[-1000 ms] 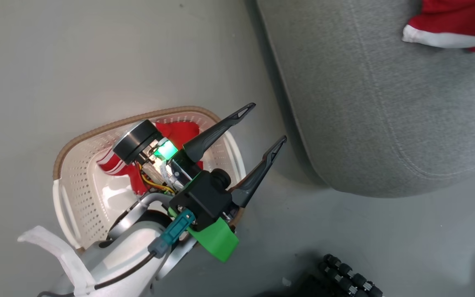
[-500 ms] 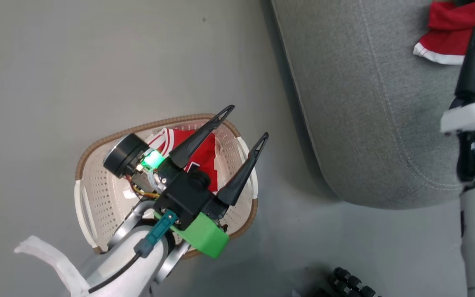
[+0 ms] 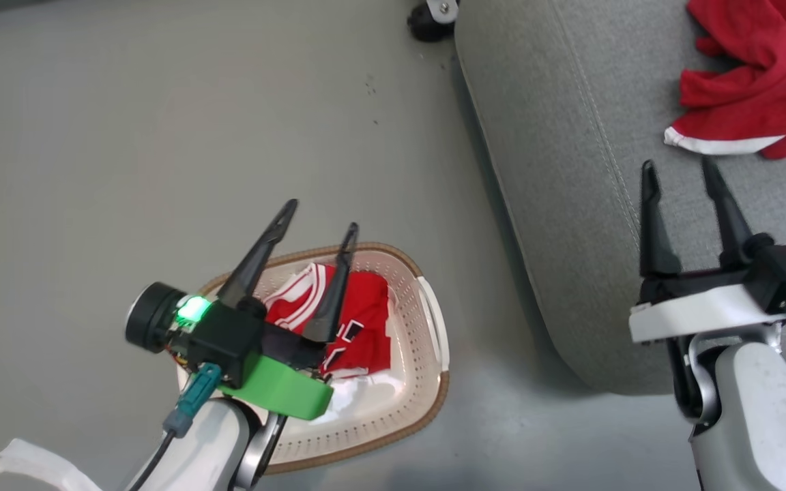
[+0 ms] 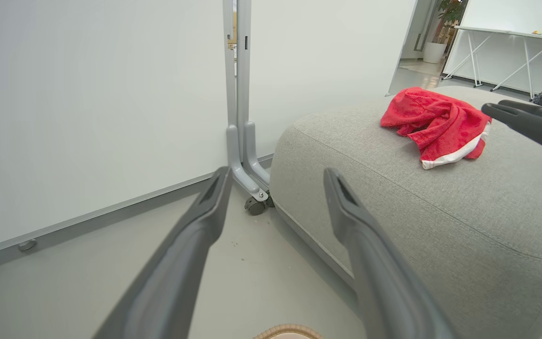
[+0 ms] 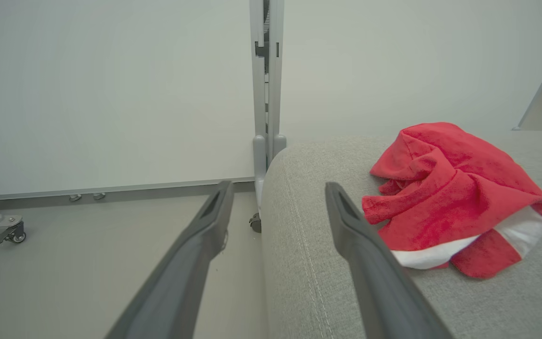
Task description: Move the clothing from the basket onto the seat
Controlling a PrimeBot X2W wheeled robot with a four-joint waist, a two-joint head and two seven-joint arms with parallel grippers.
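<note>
— When you count the clothing, how many pieces are there?
— Two. One plain red top (image 3: 754, 88) lies crumpled on the single grey seat (image 3: 570, 170). One red jersey (image 3: 366, 327) with white stripes lies inside the one basket (image 3: 434, 320) on the floor (image 3: 161, 102).
— And the grippers?
— Two, both spread wide and empty. The left gripper (image 3: 323, 215) is above the basket, and the right gripper (image 3: 677, 164) is over the seat, near the top but apart from it.

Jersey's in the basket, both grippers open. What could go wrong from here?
The jersey lies bunched against the basket wall; the left gripper might snag the holes or drag the basket up. Dropped near the seat's rounded edge, it could slide to the floor. The right gripper, close to the red top, might catch it.
</note>
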